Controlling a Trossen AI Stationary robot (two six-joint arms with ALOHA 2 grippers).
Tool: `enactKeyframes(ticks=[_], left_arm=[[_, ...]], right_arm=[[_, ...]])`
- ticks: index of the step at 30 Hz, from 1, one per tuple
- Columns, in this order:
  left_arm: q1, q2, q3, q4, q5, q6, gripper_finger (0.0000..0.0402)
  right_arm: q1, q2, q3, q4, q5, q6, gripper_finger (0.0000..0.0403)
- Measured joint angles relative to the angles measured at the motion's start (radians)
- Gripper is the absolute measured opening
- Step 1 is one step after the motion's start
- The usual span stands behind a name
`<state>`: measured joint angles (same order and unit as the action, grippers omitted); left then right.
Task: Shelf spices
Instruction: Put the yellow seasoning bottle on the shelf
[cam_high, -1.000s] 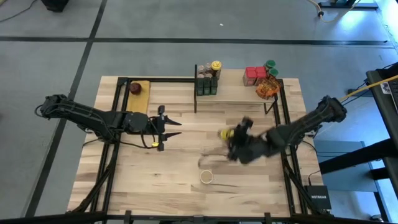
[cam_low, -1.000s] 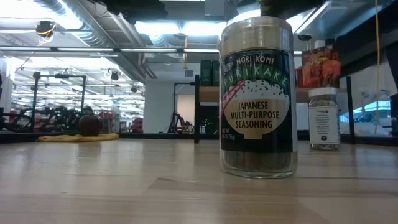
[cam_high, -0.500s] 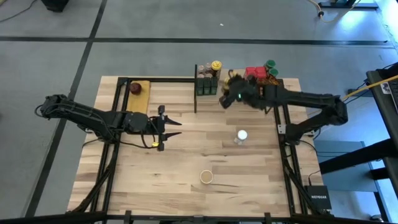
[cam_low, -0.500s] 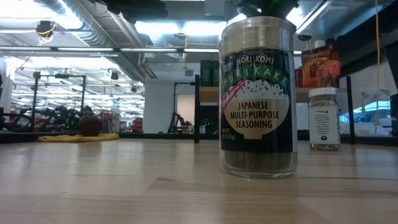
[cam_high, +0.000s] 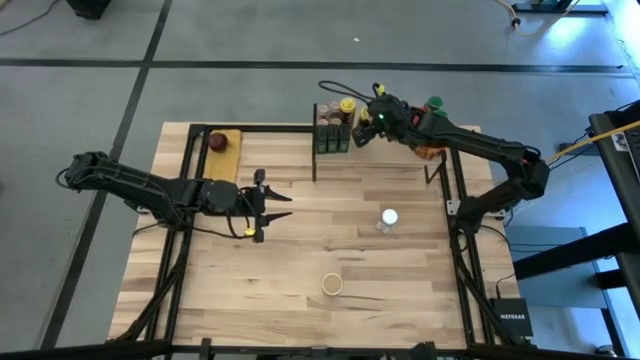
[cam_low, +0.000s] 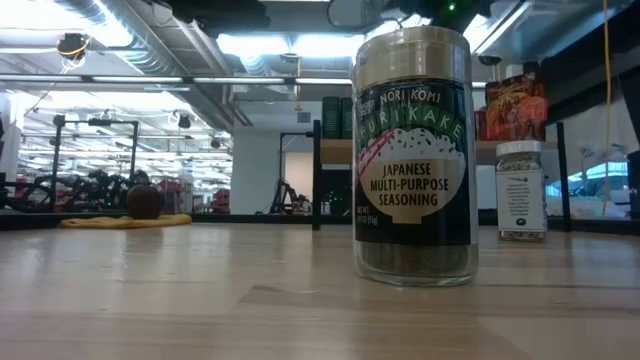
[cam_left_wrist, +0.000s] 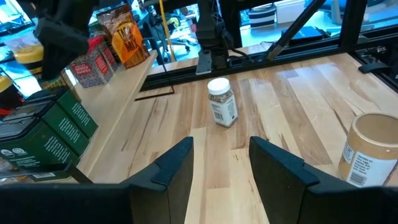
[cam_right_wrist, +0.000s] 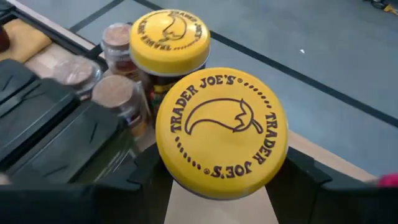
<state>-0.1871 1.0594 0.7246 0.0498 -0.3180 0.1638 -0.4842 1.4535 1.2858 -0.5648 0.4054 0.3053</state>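
My right gripper (cam_high: 363, 118) is shut on a yellow-lidded spice jar (cam_right_wrist: 221, 130) over the shelf (cam_high: 385, 152) at the table's far edge. It is right beside a second yellow-lidded jar (cam_right_wrist: 168, 34), tan-lidded jars (cam_right_wrist: 115, 93) and dark tins (cam_high: 333, 138). Red boxes (cam_high: 408, 120), green-lidded jars (cam_high: 434, 103) and an orange packet (cam_high: 430, 146) stand on the shelf's right end. A white-lidded jar (cam_high: 388, 218) and a tan-lidded jar (cam_high: 332, 284) stand on the tabletop. My left gripper (cam_high: 280, 205) hovers open and empty over the table's left middle. My right gripper holds the yellow-lidded jar between its two fingers (cam_right_wrist: 298, 177), one on either side of the body below the lid (cam_right_wrist: 205, 190). The wide lid hides the place of contact. The fingers slant down from the table's right. The jar stays upright, and its base is hidden.
A dark red round thing on a yellow pad (cam_high: 219, 141) lies at the far left. The shelf's black frame (cam_high: 314, 150) runs along the far edge and down the sides. Bare board (cam_high: 385, 160) shows between the tins and the red boxes.
My right gripper has swung from the table's middle toward the far edge with the yellow-lidded jar, rolling its wrist, and now hangs over the shelf beside the other yellow-lidded jar. The white-lidded jar, earlier hidden under the arm in the high view, now shows.
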Motion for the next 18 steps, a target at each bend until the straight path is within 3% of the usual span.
enactKeyframes(ticks=[10, 18], left_arm=[[0.000, 0.000, 0.000, 0.000, 0.000, 0.000, 0.0150], [0.000, 0.000, 0.000, -0.001, 0.000, 0.000, 0.0150]], right_arm=[[-0.047, 0.057, 0.000, 0.056, -0.050, -0.030, 0.0218], [-0.047, 0.057, 0.000, 0.074, -0.051, -0.035, 0.0245]])
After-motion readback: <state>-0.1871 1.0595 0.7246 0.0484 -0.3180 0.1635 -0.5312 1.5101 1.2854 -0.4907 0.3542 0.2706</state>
